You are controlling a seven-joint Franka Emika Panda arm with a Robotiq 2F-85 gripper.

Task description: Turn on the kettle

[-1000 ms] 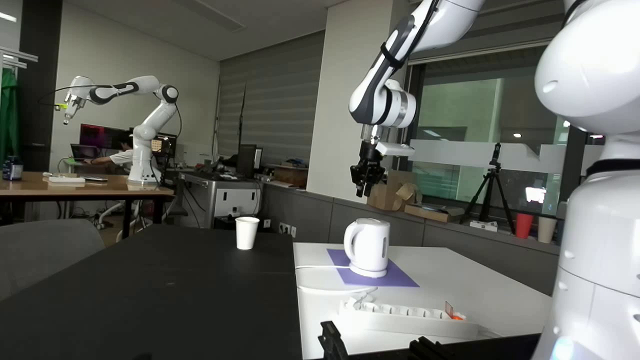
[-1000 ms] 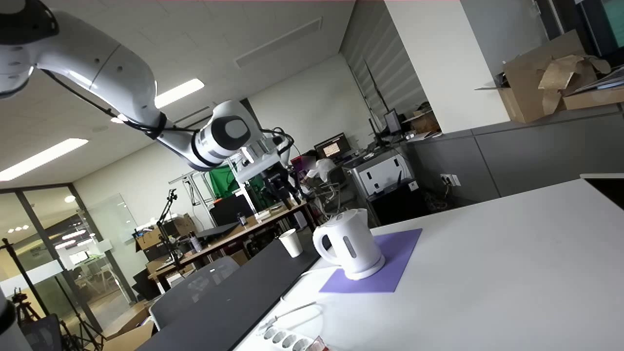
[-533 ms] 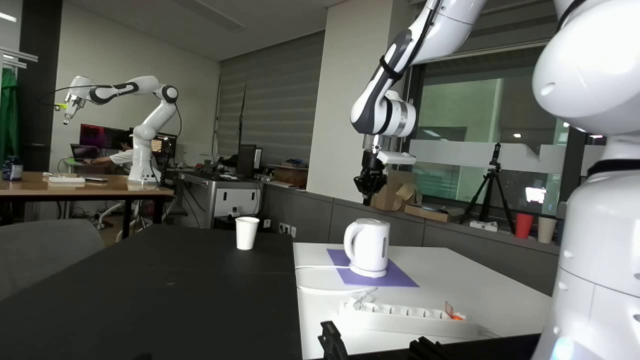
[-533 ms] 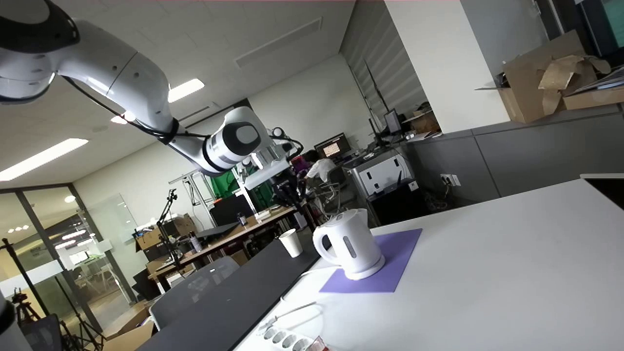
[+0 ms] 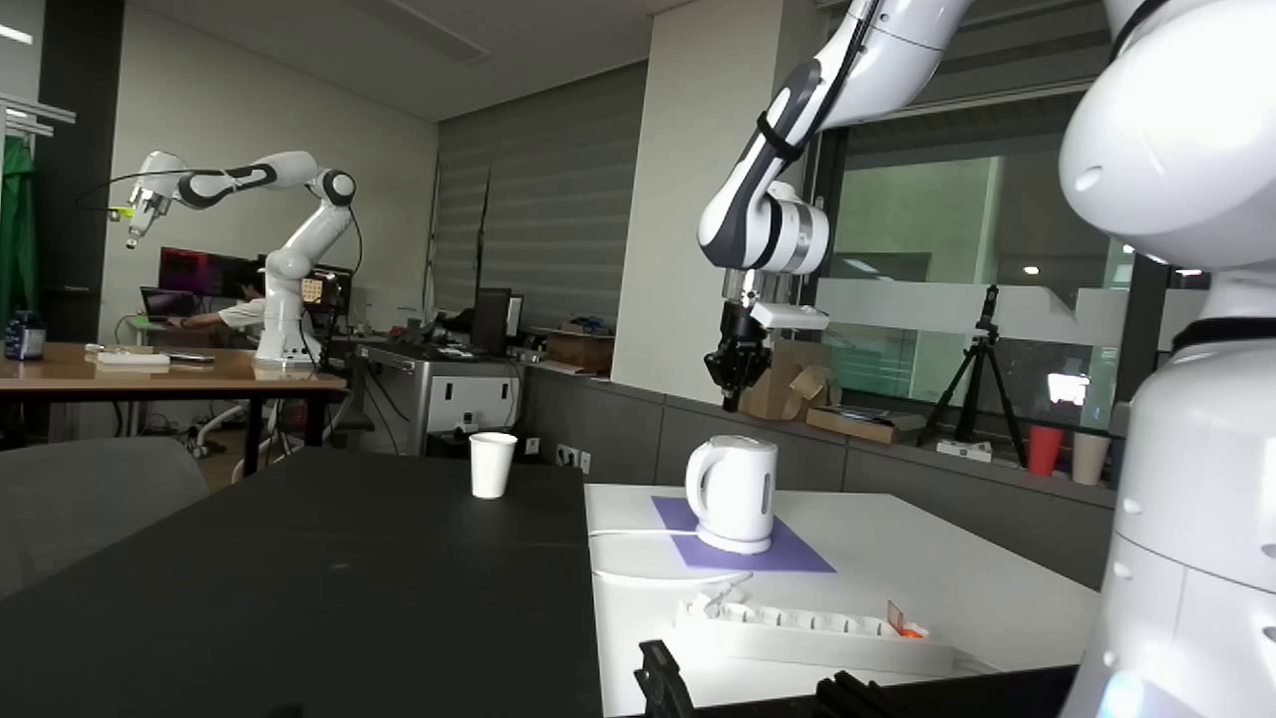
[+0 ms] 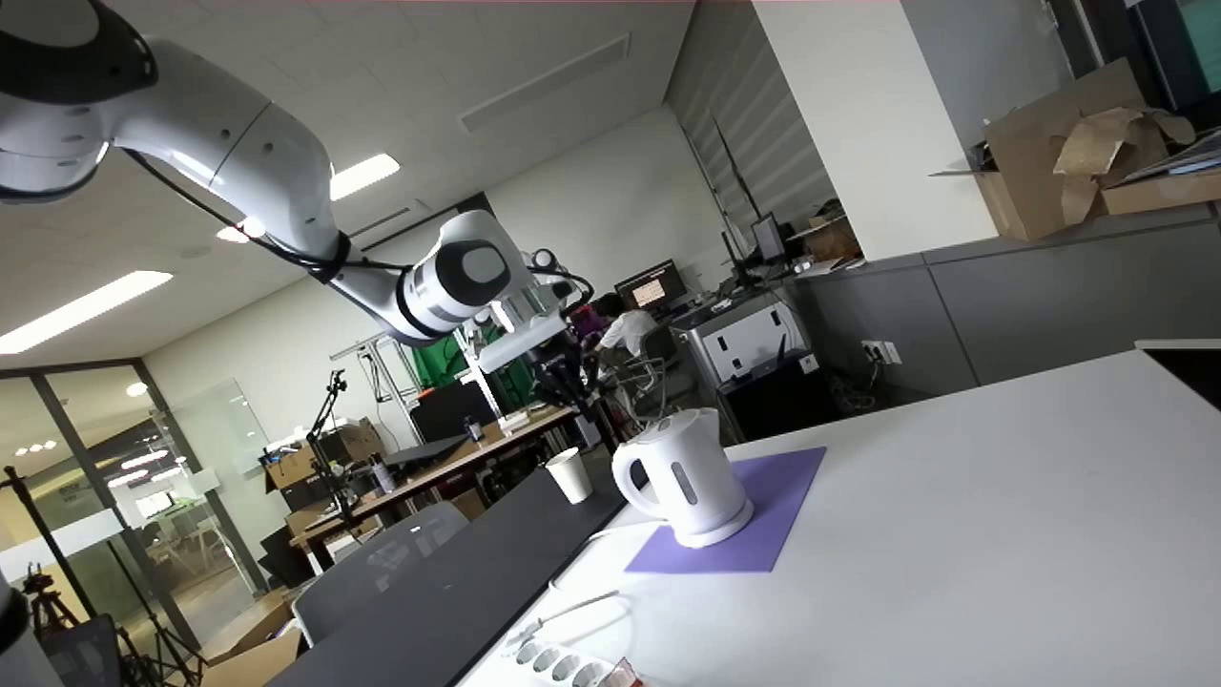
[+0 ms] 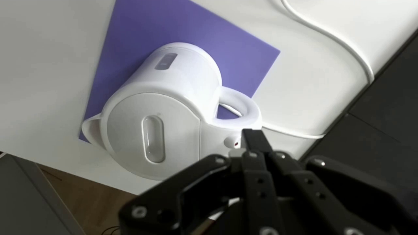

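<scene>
The gripper (image 5: 732, 401), jaws together and holding nothing, hangs above the kettle (image 7: 166, 111), where an off-line descent could strike its handle (image 7: 253, 112), leaving it off and askew.

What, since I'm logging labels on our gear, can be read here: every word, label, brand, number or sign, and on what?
No text can be read in any view.
Kettle: faint marks in its window, too blurred.
Screen in an exterior view: too small.
Bottle in an exterior view: too small.
</scene>
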